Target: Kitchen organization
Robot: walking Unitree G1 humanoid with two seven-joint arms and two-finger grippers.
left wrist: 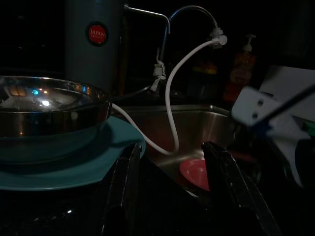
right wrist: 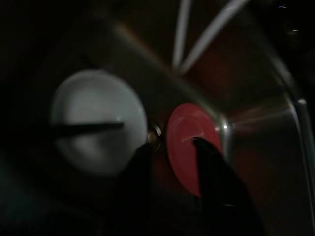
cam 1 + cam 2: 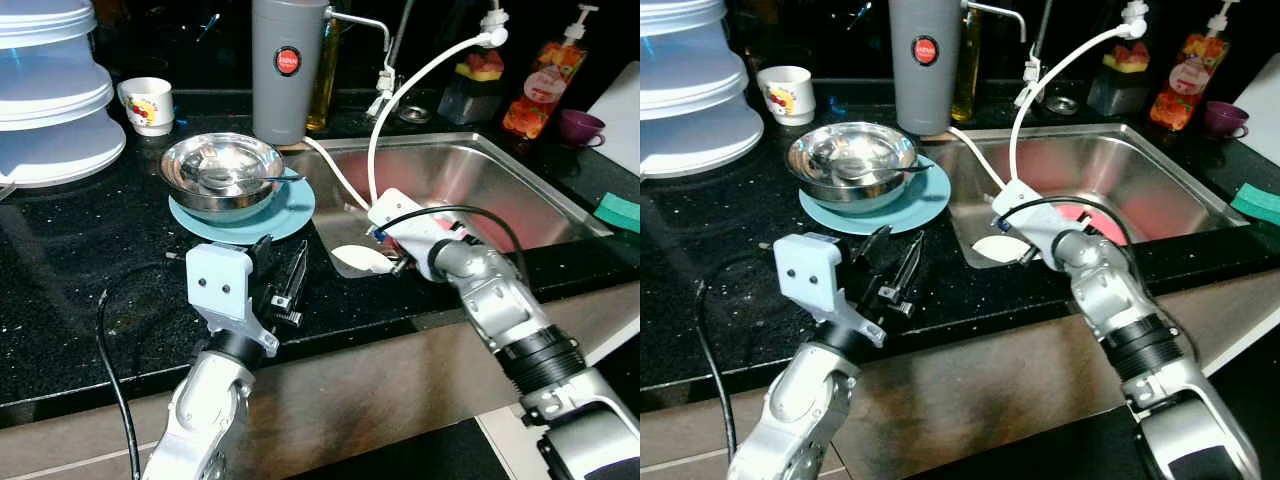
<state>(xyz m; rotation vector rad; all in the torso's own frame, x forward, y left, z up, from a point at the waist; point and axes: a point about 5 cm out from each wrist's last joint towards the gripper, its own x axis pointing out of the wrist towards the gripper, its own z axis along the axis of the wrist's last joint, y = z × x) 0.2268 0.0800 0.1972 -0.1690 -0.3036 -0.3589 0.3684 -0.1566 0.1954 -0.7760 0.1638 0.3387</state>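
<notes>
Right wrist view has the right tool down in the sink, fingers spread over a red plate beside a white one. Left tool hovers released over the black surface, near the steel bowl on its blue plate.

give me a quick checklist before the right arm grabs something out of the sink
1. Right end effector open: ok, fingers apart over the sink.
2. Target lined up: ok, red dish sits between the fingers; white dish lies beside it.
3. White hose out of the way: cannot tell, it drops into the sink near the wrist.
4. Left end effector parked: ok, open, above the counter, short of the bowl on the blue plate.
5. Finger contact with the red dish: cannot tell, picture is blurred.
</notes>
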